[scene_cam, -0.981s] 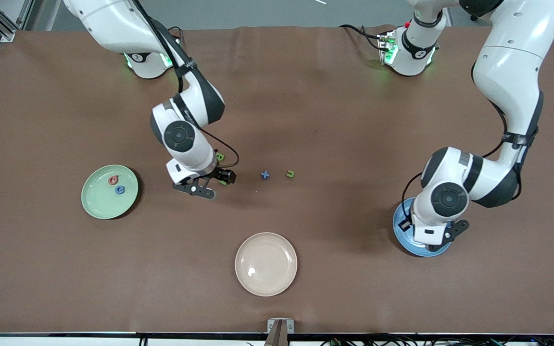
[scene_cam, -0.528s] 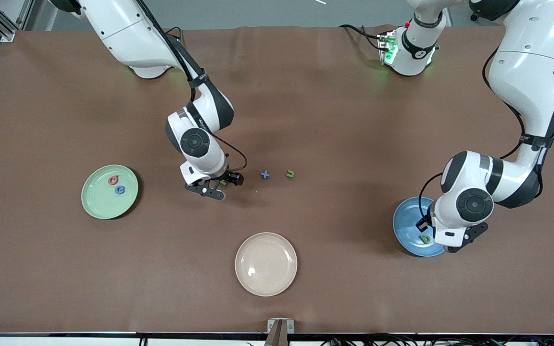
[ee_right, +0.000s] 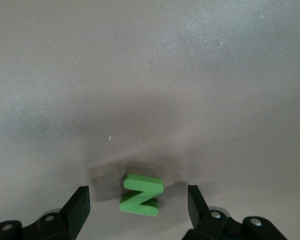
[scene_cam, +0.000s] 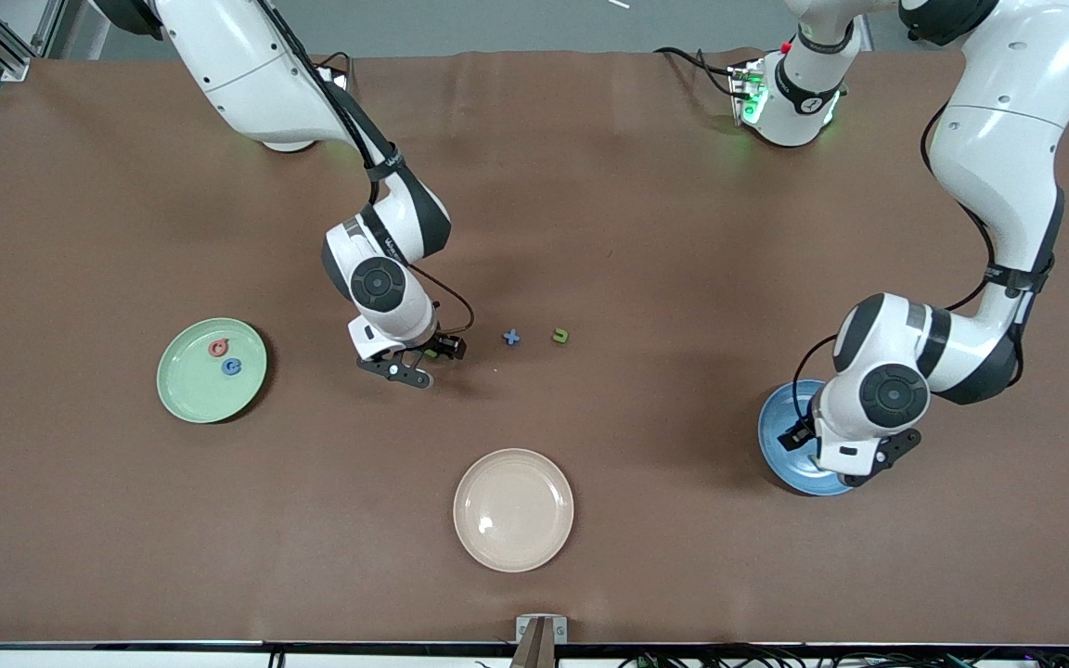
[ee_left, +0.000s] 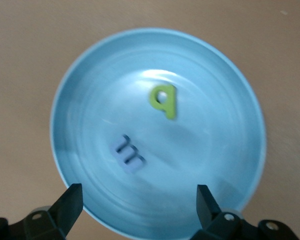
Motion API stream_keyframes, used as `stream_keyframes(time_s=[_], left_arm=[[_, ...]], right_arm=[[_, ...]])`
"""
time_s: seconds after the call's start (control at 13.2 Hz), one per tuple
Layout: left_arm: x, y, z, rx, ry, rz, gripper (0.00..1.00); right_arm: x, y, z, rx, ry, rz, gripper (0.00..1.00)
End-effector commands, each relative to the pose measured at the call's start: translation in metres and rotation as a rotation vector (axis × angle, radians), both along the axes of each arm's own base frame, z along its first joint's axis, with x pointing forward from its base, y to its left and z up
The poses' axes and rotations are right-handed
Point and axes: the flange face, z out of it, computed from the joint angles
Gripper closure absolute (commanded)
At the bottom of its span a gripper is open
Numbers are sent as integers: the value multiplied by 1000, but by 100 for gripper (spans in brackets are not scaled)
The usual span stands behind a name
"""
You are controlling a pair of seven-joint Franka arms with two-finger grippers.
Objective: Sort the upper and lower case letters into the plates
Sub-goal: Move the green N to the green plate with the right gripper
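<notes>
A green N (ee_right: 141, 194) is lying on the brown table (scene_cam: 646, 241), between the spread fingers of the right claw (ee_right: 138, 207), untouched. Beside it toward the left arm's end are sitting a blue x (scene_cam: 511, 338) and a green n (scene_cam: 560, 336). The left claw (ee_left: 139, 207) is hovering wide apart over the blue plate (ee_left: 70, 90), which is holding a green b (ee_left: 164, 100) and a blue m (ee_left: 127, 153). The mint green plate (scene_cam: 184, 394) is carrying a pink letter (scene_cam: 217, 348) and a blue letter (scene_cam: 233, 367). A cream-beige plate (scene_cam: 513, 547) is lying nearest the front camera.

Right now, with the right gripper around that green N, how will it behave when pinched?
The green N looks chunky and rigid, so it probably won't flex. It lies flat on the table between the right gripper's open fingers; being small, it may skid or twist.
</notes>
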Motion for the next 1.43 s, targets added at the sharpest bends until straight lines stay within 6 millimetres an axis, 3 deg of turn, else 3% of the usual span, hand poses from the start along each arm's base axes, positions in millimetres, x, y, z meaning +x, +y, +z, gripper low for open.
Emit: stream_keyframes(time_s=[0.0, 0.23, 0.45, 0.53, 0.68, 0.91, 0.98, 1.13, 1.36], left_arm=[[-23, -74, 5, 16, -18, -2, 0], [-56, -164, 10, -2, -34, -53, 0], [-105, -253, 9, -16, -75, 83, 0], [-122, -276, 7, -40, -103, 133, 0], [-149, -302, -4, -87, -140, 225, 0], [-177, -335, -17, -88, -145, 302, 5], [-182, -340, -21, -94, -147, 330, 9], [-191, -346, -31, -123, -153, 389, 20], [-208, -358, -46, -175, -170, 422, 26]], right_arm=[[-2, 2, -6, 0, -5, -14, 28], [-1, 0, -5, 1, -7, -17, 53], [1, -2, -6, 0, -6, -19, 75], [2, -4, -5, 0, -6, -22, 77], [3, -2, 7, 1, -10, -20, 79], [13, -17, 53, -24, 6, 9, 80], [19, -32, 70, -28, 18, 38, 80], [43, -83, 96, -22, 49, 135, 80], [75, -175, 104, 15, 53, 289, 80]])
